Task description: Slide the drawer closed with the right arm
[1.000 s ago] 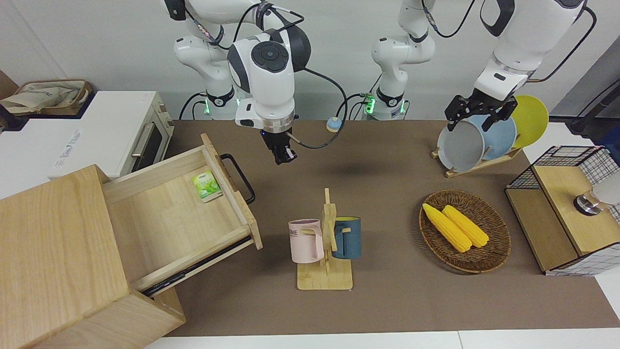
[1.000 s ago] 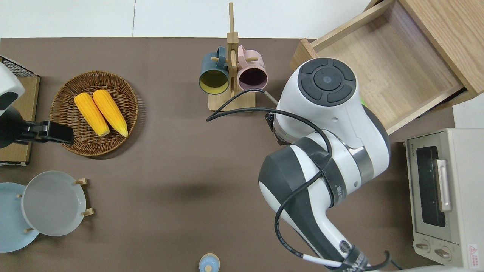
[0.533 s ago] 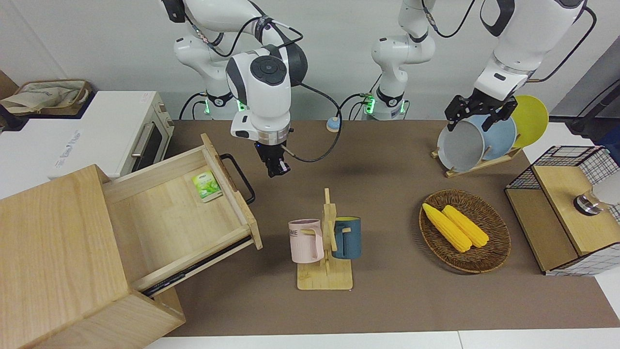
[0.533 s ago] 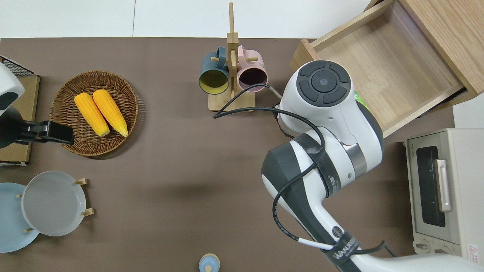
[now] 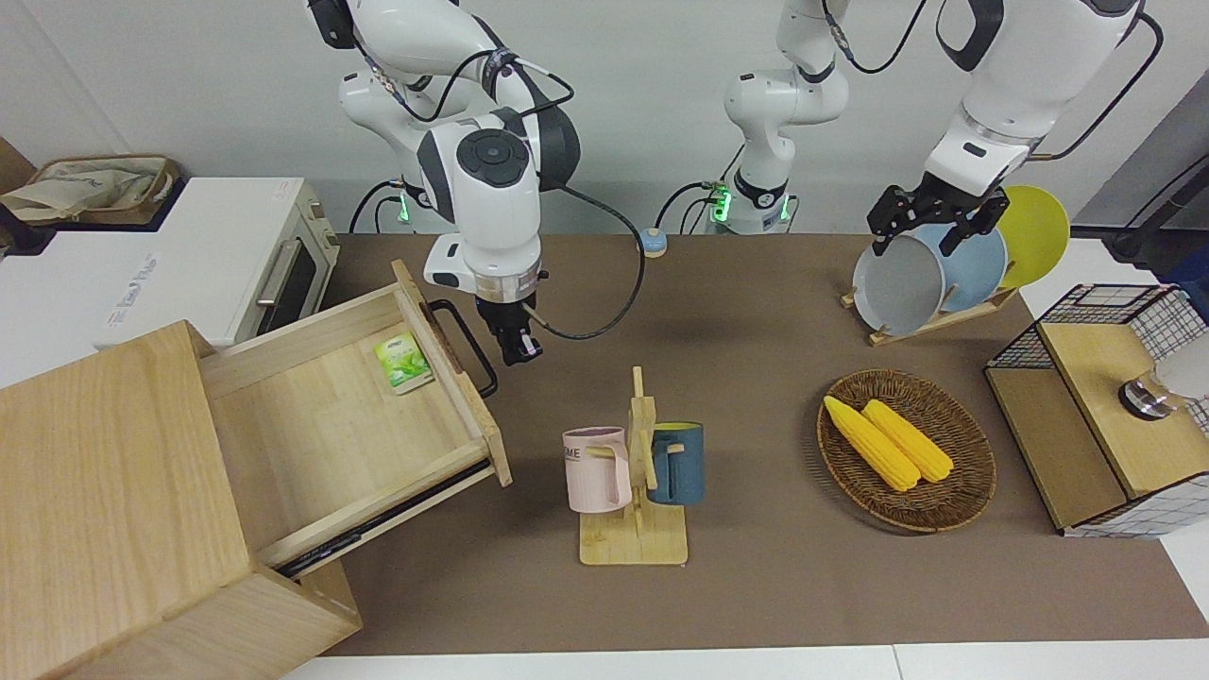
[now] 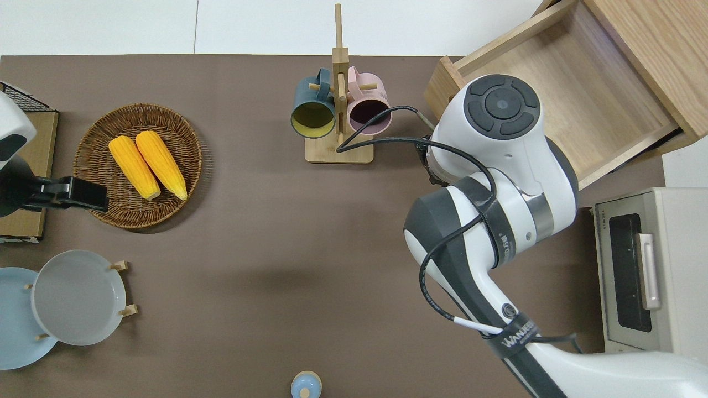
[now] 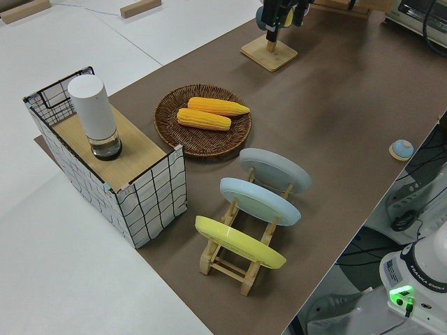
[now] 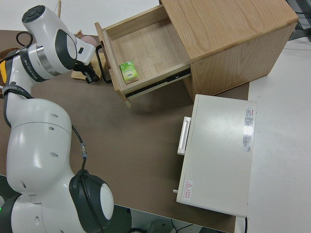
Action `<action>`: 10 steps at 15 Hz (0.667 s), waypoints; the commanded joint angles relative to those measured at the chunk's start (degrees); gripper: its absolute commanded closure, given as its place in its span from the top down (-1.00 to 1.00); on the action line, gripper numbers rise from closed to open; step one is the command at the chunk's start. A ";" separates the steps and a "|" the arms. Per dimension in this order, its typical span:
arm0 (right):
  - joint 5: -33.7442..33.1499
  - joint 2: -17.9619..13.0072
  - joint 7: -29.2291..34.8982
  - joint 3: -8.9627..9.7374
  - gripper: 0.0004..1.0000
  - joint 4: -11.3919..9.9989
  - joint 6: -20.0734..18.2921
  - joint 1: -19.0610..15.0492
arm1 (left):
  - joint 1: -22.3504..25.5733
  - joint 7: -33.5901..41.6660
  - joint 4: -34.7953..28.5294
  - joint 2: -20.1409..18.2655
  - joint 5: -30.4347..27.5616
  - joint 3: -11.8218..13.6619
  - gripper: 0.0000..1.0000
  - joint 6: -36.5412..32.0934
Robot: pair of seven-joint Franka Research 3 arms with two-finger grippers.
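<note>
— One arm is parked; the right gripper [image 5: 515,351] is seen just beside the handle [image 5: 465,346], fingers' state not discernible.
— And the drawer [image 5: 349,425]?
— Pulled wide open from the cabinet [image 5: 113,501]. Contact on the front, then a push inward, is judged needed.

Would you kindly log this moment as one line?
drawer: open | right hand: beside handle, no contact | left arm: parked

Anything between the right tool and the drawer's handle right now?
Nothing. In the front view, only bare brown table shows between the right tool and the black bar handle of the drawer; the right side view agrees.
</note>
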 commanded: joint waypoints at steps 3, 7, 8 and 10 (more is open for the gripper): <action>-1.12 0.92 0.08 0.88 -1.00 -0.28 2.32 -2.34 | 0.22 0.55 1.40 0.65 0.98 -0.37 0.99 -1.13; -1.12 1.01 -1.24 0.88 -1.00 -0.28 2.32 -3.48 | 0.22 0.55 1.49 0.65 0.98 -0.37 0.99 -1.13; -1.12 1.10 -1.41 0.88 -1.00 -0.19 2.40 -3.84 | 0.22 0.55 1.49 0.65 0.98 -0.37 0.99 -1.13; -1.21 1.97 -1.68 0.88 -1.00 1.65 2.32 -4.36 | 0.22 0.55 1.49 0.65 0.98 -0.37 0.99 -1.13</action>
